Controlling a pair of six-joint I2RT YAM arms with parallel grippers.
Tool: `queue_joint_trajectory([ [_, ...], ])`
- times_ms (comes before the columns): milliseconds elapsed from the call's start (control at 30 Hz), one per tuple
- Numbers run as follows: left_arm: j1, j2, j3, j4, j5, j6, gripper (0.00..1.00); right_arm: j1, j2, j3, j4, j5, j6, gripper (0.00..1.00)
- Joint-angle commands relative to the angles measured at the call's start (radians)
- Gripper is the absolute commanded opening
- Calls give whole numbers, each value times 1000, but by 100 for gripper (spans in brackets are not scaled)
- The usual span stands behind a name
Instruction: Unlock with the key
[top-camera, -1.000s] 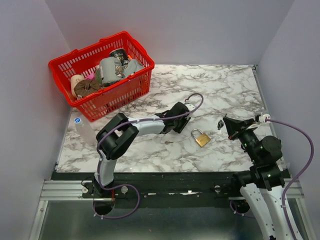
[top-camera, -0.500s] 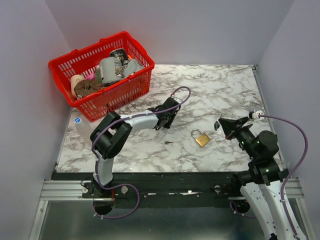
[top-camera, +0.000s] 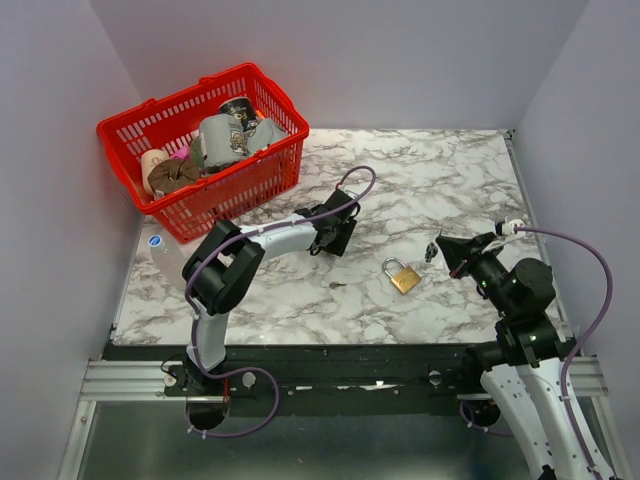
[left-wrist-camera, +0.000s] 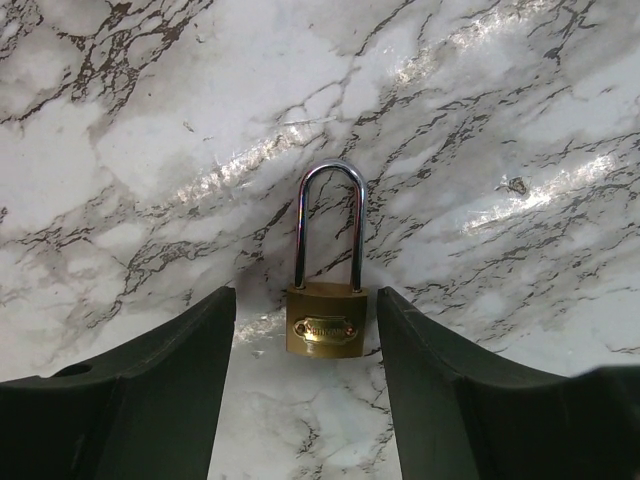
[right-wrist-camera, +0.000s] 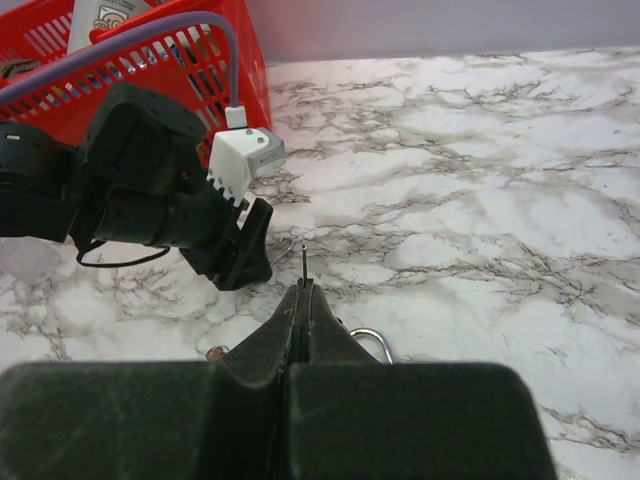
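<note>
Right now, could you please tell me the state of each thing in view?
Long padlock: lying flat, shackle shut.
Left hand: open, either side of long padlock, not touching.
Key: pinched, blade poking out ahead.
Right hand: shut on key.
Short padlock: lying flat, free, shackle looks shut.
Basket: upright, holding items.

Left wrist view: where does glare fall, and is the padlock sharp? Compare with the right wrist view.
Left wrist view: glare streaks across the marble table; padlock sharp, its shackle glinting. Right wrist view: right gripper dark, featureless near the lens; key blade thin but distinct.
</note>
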Motion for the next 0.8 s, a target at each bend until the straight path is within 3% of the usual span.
queue_joint_trajectory([
  [0,-9,56,-44,-162,49,-9,68,-4,-1,5,3,-13,-10,1],
  [100,-9,67,-33,-170,73,-9,65,-4,-1,5,2,-11,-10,1],
  [400,-9,65,-59,-170,188,-35,43,-4,12,7,3,-11,-13,1],
  [633,39,62,-103,-135,294,-49,10,-4,70,7,40,-151,-24,1],
  [767,91,23,-143,-73,351,-101,0,7,116,-9,63,-195,-6,1],
])
